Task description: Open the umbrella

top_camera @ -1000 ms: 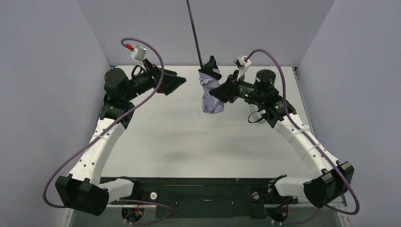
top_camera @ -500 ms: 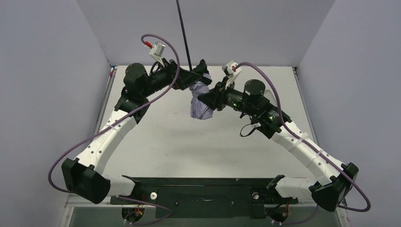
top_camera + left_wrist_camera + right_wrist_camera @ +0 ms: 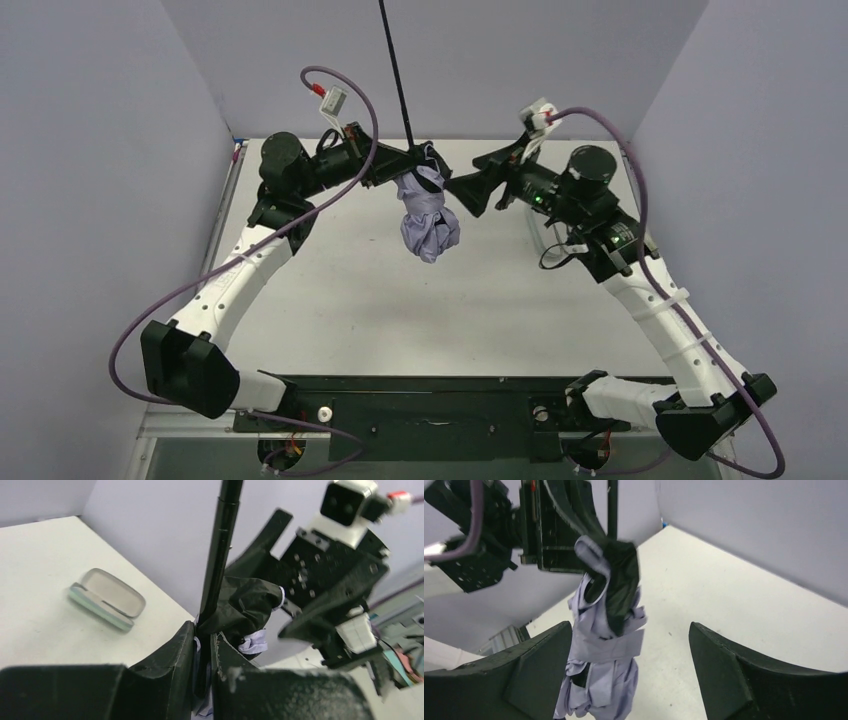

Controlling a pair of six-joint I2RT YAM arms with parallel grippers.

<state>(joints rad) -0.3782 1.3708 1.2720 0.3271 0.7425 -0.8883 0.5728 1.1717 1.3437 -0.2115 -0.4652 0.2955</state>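
Observation:
The umbrella [image 3: 428,228] hangs folded above the table, a crumpled lavender bundle with black lining at its top. Its thin black shaft [image 3: 394,70] rises past the top of the overhead view. My left gripper [image 3: 408,158] is shut on the shaft just above the bundle. In the left wrist view the shaft [image 3: 220,555] stands pinched between the fingers of my left gripper [image 3: 203,647]. My right gripper [image 3: 462,192] stands open just right of the bundle. In the right wrist view the umbrella fabric [image 3: 599,680] hangs by the left finger of my right gripper [image 3: 630,630], unclamped.
A pale green glasses case [image 3: 107,599] lies open on the white table [image 3: 340,300] near the right wall, seen in the left wrist view. Grey walls close in the back and both sides. The arm bases sit on the black rail [image 3: 430,410] at the near edge.
My left gripper has come in from the left and shut on the shaft. My right gripper has opened, let go of the bundle and drawn back to the right.

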